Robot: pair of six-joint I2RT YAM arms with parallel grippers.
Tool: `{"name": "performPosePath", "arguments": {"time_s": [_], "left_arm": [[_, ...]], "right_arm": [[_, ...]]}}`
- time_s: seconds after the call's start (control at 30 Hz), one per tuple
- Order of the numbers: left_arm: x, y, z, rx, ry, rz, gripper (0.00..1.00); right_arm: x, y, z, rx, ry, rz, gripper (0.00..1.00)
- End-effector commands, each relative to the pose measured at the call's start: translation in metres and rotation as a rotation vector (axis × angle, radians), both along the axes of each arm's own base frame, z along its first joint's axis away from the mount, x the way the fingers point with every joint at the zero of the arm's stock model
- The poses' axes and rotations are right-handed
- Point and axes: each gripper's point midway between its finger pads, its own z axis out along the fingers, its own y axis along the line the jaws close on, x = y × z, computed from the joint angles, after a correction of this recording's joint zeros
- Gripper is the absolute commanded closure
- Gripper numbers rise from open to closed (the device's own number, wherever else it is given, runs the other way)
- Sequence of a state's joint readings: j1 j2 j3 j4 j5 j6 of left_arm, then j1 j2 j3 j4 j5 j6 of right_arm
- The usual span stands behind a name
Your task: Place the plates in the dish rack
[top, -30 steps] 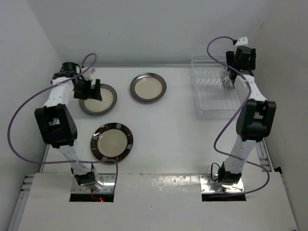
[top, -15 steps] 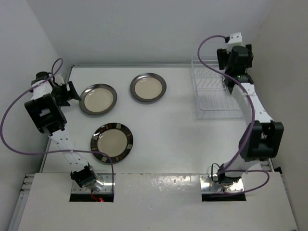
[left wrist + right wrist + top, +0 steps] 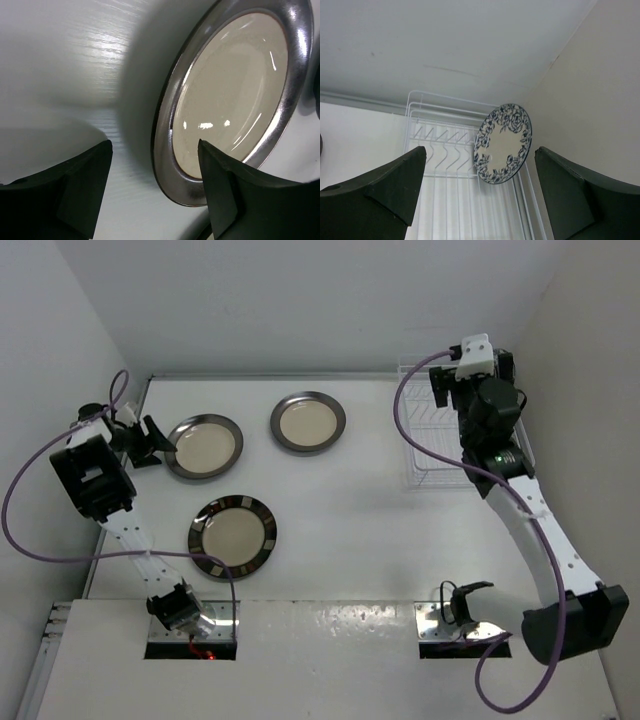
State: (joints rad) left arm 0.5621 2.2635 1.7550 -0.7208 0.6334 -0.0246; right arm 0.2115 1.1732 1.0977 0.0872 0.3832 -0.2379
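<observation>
White walls (image 3: 300, 300) close in the back, left and right of a white worktop (image 3: 350, 530)

The dish rack (image 3: 418, 445) sits in the far right corner, close to the back and right walls, partly hidden in the overhead view by the right arm. One white-and-blue floral plate (image 3: 503, 143) stands on edge at the rack's right side, tilted; the tines to its left are bare

Three plates lie flat on the left half of the worktop: a grey-rimmed plate (image 3: 204, 446) nearest the left wall, a second grey-rimmed plate (image 3: 308, 422) further back and towards the middle, and a striped-rim plate (image 3: 233, 537) nearer the arm bases. All three are apart from one another, with bare worktop between them and the rack

The right end effector (image 3: 480, 150) is raised near the rack and faces it, fingers spread wide, holding nothing

The left end effector (image 3: 152, 442) sits low just beside the left rim of the first grey-rimmed plate, hemmed between plate and left wall. Its fingers are apart and grip nothing; the wrist view shows the plate's rim between them
</observation>
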Motion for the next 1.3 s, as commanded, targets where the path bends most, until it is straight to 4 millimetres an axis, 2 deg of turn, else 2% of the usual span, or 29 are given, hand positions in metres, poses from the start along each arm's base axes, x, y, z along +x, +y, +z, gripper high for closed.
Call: {"name": "performPosePath", "arguments": {"time_s": [0.0, 0.03, 0.13, 0.3, 0.4, 0.5, 0.53, 0.57, 0.6, 0.7, 0.83, 0.87, 0.9, 0.93, 0.97, 1.0, 1.03, 1.07, 1.1, 1.17, 1.2, 1.23, 1.27], "left_arm": [[-0.017, -0.01, -0.041, -0.041, 0.077, 0.02, 0.25], [-0.014, -0.01, -0.039, -0.043, 0.062, 0.016, 0.27], [-0.015, -0.025, -0.049, -0.063, 0.078, -0.02, 0.33], [-0.013, -0.028, -0.056, -0.026, 0.083, -0.053, 0.41], [-0.013, -0.028, -0.056, -0.026, 0.084, -0.053, 0.52], [-0.012, -0.03, -0.054, -0.037, 0.071, -0.065, 0.79], [-0.012, -0.03, -0.054, -0.037, 0.071, -0.065, 0.95], [-0.014, -0.026, -0.054, -0.042, 0.074, -0.049, 1.0], [-0.016, -0.028, -0.056, -0.047, 0.082, -0.049, 1.0], [-0.017, -0.02, -0.042, -0.065, 0.05, -0.025, 1.0], [-0.013, -0.015, 0.002, -0.033, -0.04, -0.033, 1.0], [-0.009, -0.014, 0.027, -0.01, -0.092, -0.038, 1.0], [-0.003, -0.017, 0.046, 0.012, -0.141, -0.063, 1.0], [0.002, -0.014, 0.064, 0.046, -0.185, -0.074, 1.0], [0.007, -0.022, 0.094, 0.075, -0.255, -0.106, 1.0], [0.012, -0.033, 0.112, 0.088, -0.302, -0.143, 1.0], [0.018, -0.037, 0.133, 0.12, -0.359, -0.176, 1.0], [0.02, -0.045, 0.158, 0.135, -0.414, -0.198, 1.0], [0.022, -0.043, 0.163, 0.152, -0.432, -0.207, 1.0], [0.028, -0.054, 0.199, 0.188, -0.504, -0.23, 1.0], [0.03, -0.058, 0.209, 0.194, -0.523, -0.234, 1.0], [0.031, -0.058, 0.215, 0.196, -0.533, -0.229, 1.0], [0.031, -0.058, 0.236, 0.223, -0.576, -0.231, 1.0]], "right_arm": [[-0.013, 0.01, 0.043, -0.021, -0.129, 0.013, 0.1], [-0.019, 0.01, 0.055, -0.018, -0.164, 0.013, 0.1], [-0.027, 0.013, 0.069, -0.026, -0.207, 0.02, 0.1], [-0.029, 0.021, 0.075, -0.06, -0.219, 0.03, 0.1], [-0.026, 0.031, 0.074, -0.097, -0.22, 0.051, 0.1], [-0.025, 0.037, 0.074, -0.124, -0.221, 0.059, 0.1], [-0.025, 0.04, 0.075, -0.126, -0.227, 0.067, 0.1], [-0.024, 0.04, 0.075, -0.137, -0.225, 0.063, 0.1], [-0.023, 0.041, 0.073, -0.148, -0.219, 0.062, 0.1], [-0.021, 0.047, 0.071, -0.159, -0.214, 0.073, 0.1], [-0.017, 0.06, 0.067, -0.13, -0.185, 0.13, 0.1], [-0.015, 0.065, 0.053, -0.136, -0.125, 0.151, 0.1], [-0.011, 0.069, 0.061, -0.094, -0.128, 0.168, 0.1], [-0.009, 0.084, 0.059, -0.07, -0.113, 0.251, 0.09], [-0.012, 0.09, 0.048, -0.077, -0.037, 0.29, 0.09], [-0.006, 0.113, 0.041, -0.063, -0.003, 0.398, 0.09], [-0.004, 0.121, 0.036, -0.046, 0.025, 0.436, 0.09], [-0.002, 0.138, 0.015, -0.025, 0.115, 0.513, 0.09], [-0.003, 0.15, 0.01, -0.002, 0.137, 0.567, 0.08], [-0.005, 0.165, 0.007, 0.075, 0.179, 0.63, 0.08], [0.0, 0.179, -0.012, 0.097, 0.234, 0.685, 0.08], [0.001, 0.186, -0.015, 0.118, 0.244, 0.707, 0.08], [0.001, 0.193, -0.022, 0.209, 0.273, 0.713, 0.08]]}}
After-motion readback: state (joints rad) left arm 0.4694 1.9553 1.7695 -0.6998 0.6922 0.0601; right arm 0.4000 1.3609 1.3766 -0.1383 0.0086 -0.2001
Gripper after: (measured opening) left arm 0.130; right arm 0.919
